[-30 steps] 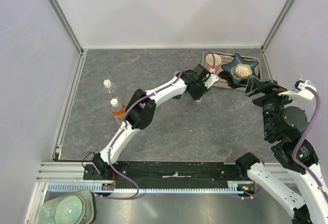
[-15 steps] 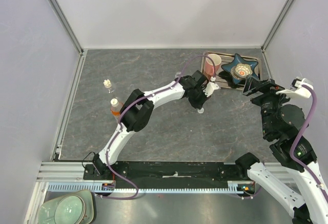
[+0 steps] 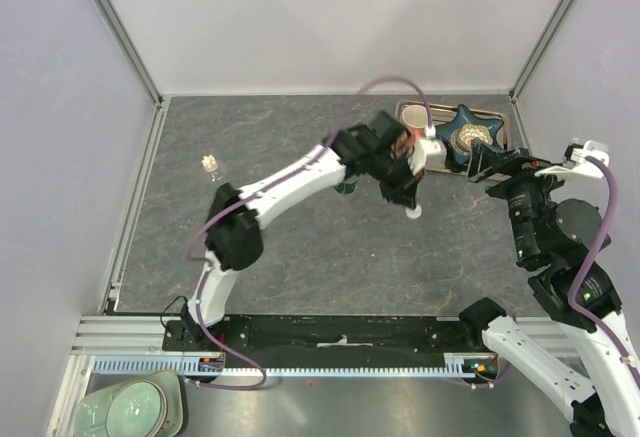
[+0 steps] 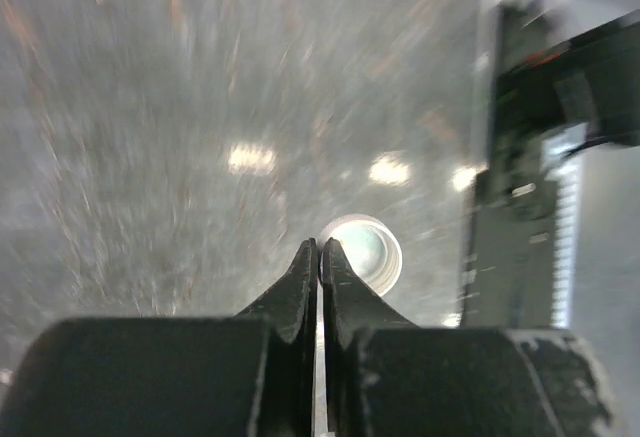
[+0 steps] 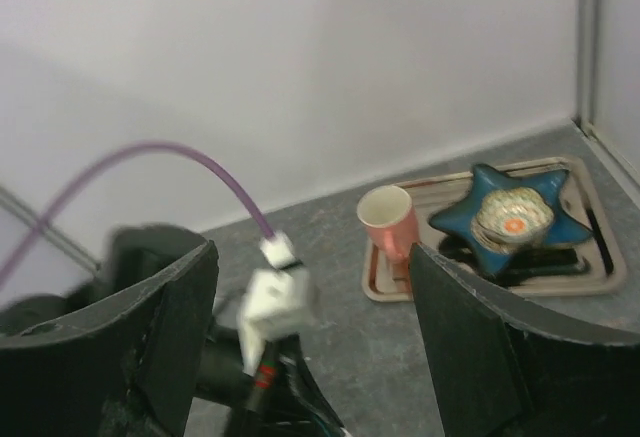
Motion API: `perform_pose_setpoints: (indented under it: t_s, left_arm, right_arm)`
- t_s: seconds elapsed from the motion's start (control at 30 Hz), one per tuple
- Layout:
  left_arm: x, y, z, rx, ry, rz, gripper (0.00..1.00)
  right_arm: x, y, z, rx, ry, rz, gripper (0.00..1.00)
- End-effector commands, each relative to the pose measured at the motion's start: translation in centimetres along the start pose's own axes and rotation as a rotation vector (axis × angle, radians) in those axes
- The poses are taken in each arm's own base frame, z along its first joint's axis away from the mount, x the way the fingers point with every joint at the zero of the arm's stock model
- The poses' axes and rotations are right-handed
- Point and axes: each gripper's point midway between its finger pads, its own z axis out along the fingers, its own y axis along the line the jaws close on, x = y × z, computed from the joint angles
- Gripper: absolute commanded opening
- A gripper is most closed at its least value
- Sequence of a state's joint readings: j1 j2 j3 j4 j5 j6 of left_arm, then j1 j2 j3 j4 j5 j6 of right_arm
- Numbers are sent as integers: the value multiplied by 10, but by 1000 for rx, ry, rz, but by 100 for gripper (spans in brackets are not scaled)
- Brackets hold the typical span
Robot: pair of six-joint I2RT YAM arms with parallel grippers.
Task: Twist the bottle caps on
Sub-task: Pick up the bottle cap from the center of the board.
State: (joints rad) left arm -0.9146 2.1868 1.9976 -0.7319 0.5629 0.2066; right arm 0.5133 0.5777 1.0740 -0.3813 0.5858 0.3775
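My left gripper (image 3: 411,203) is raised over the table's middle right, shut on the rim of a small white bottle cap (image 3: 413,213). In the left wrist view the fingertips pinch the edge of the cap (image 4: 364,253), whose hollow side faces the camera while the table behind is blurred. A tiny clear bottle (image 3: 210,165) stands at the far left. A green-labelled bottle (image 3: 345,188) peeks out from under the left forearm. My right gripper (image 3: 487,163) hovers at the right, open, nothing between its fingers (image 5: 170,327).
A metal tray (image 3: 506,133) at the back right holds a pink mug (image 3: 417,141) and a blue star-shaped dish (image 3: 465,135). The enclosure's walls close in the table. A pale green bowl (image 3: 125,407) sits off the table, bottom left.
My left gripper has shut on the cap, lifted it and swung it right. The left elbow has swung left, over the orange bottle. The right gripper has edged left.
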Motion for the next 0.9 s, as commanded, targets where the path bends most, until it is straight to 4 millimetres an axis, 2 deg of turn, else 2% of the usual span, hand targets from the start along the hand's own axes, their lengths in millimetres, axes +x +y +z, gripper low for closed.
perform_pose_setpoints:
  t_s: [0.0,0.03,0.07,0.1,0.13,0.17,0.2,0.23,0.27,0.33,0.37,0.4,0.47,0.5,0.57,0.67,0.87]
  left_arm:
    - [-128,-92,-174,207,-423,98,2]
    - [-130,-90,-208,207,-475,61,2]
    - [-133,-100,-228,281,-523,75,2]
    - [-117,-94,-226,327,-500,-72,2]
    - [-113,-94,-261,313,-554,-92,2]
    - [-114,-96,-276,338,-600,-62,2]
    - [-94,-92,-272,380,-576,-213,2]
    - [-87,-84,-287,364,-610,-249,2]
    - [-85,-105,-311,390,-644,-276,2]
    - [-77,-104,-322,387,-717,-239,2]
    - [-76,-120,-334,399,-740,-241,2]
    - [-72,-123,-334,400,-736,-241,2]
    - [-69,-132,-335,416,-730,-264,2]
    - [-69,-137,-338,415,-738,-262,2]
    - [-74,-142,-342,418,-761,-277,2]
    - [-80,-153,-348,430,-793,-254,2]
    - [-89,-153,-353,425,-818,-248,2]
  right_arm:
    - [-33,68,1,-321,-56,-91,88]
    - [-28,93,-6,-467,-33,-133,90]
    - [-35,108,-10,-543,-44,-156,91]
    - [-33,120,-7,-606,-50,-210,94]
    - [-32,135,-15,-706,-56,-242,95]
    - [-29,153,-29,-841,-53,-267,96]
    - [-33,163,-35,-910,-86,-279,98]
    - [-33,170,-42,-971,-102,-300,98]
    - [-29,181,-58,-1087,-98,-309,98]
    - [-38,194,-71,-1188,-145,-270,98]
    - [-30,198,-77,-1244,-136,-254,98]
    - [-34,207,-90,-1340,-176,-249,98]
    - [-31,214,-97,-1415,-163,-209,98]
    - [-21,218,-97,-1452,-132,-213,98]
    - [-17,221,-95,-1476,-134,-209,97]
    - [-6,223,-86,-1462,-126,-205,94]
    - [17,231,-63,-1354,-129,-263,86]
